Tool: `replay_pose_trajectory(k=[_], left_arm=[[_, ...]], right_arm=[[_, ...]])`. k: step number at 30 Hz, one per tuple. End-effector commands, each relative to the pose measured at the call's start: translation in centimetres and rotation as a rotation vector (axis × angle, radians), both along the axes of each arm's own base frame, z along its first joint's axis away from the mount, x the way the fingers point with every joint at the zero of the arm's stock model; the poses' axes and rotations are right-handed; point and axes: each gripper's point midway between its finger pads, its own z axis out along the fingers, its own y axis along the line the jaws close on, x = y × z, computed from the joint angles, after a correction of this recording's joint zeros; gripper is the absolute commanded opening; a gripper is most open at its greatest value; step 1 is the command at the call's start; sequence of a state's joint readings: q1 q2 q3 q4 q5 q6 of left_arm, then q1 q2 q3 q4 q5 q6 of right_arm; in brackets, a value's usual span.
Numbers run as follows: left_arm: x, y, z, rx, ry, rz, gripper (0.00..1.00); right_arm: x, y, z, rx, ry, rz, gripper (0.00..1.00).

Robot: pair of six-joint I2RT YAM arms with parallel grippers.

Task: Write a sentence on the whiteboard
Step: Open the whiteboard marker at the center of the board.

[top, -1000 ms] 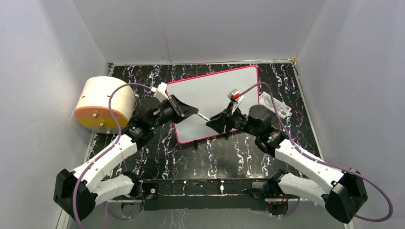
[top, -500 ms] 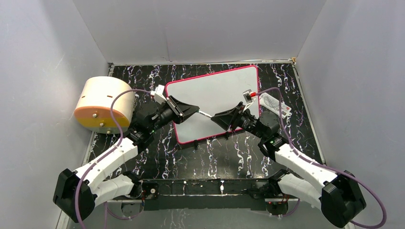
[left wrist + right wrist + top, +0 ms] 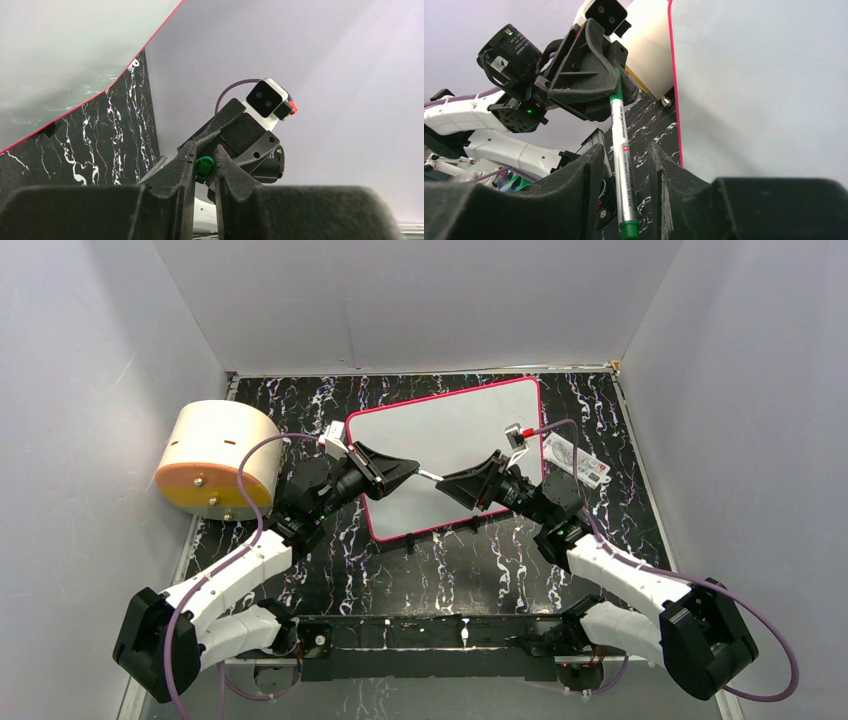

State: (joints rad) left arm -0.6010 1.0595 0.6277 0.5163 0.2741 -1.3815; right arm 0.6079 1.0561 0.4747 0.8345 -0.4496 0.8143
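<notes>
The whiteboard [image 3: 440, 430] lies flat on the black marbled table, its surface blank; no teal-green sentence shows on it. It also shows in the left wrist view [image 3: 60, 50] and the right wrist view [image 3: 764, 90]. My left gripper [image 3: 405, 469] [image 3: 204, 150] is shut on the green end of a white marker [image 3: 428, 477] [image 3: 204, 167] and holds it above the board's near left part. The marker [image 3: 621, 150] points at my right gripper [image 3: 447, 482] [image 3: 625, 146]. That gripper's jaws stand open on either side of the barrel, with gaps showing.
A cream and orange drum [image 3: 215, 453] stands at the left edge of the table. A small white packet with a red mark [image 3: 577, 460] lies just right of the board. Grey walls close in the back and both sides.
My right gripper has turned to face the left gripper, so its open jaws now straddle the marker. The left gripper has risen slightly with the marker.
</notes>
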Motion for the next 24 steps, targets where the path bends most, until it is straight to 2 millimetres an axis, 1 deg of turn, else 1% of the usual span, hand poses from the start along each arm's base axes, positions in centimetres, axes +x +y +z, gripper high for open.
replay_pose_trajectory(k=[1,6,19,24], left_arm=[[-0.1,0.1,1.4,-0.042,-0.041,0.001,0.0],[0.0,0.1,1.2,-0.042,-0.035,0.001,0.0],[0.0,0.0,0.9,-0.036,-0.025,-0.006,0.0],[0.1,0.0,0.7,-0.032,-0.027,-0.002,0.0]], right_arm=[[-0.4,0.0,3.1,0.076,-0.085,0.024,0.45],[-0.4,0.2,3.4,0.083,-0.09,0.034,0.42],[-0.5,0.4,4.5,0.117,-0.104,0.054,0.41],[-0.5,0.3,4.7,0.121,-0.11,0.053,0.35]])
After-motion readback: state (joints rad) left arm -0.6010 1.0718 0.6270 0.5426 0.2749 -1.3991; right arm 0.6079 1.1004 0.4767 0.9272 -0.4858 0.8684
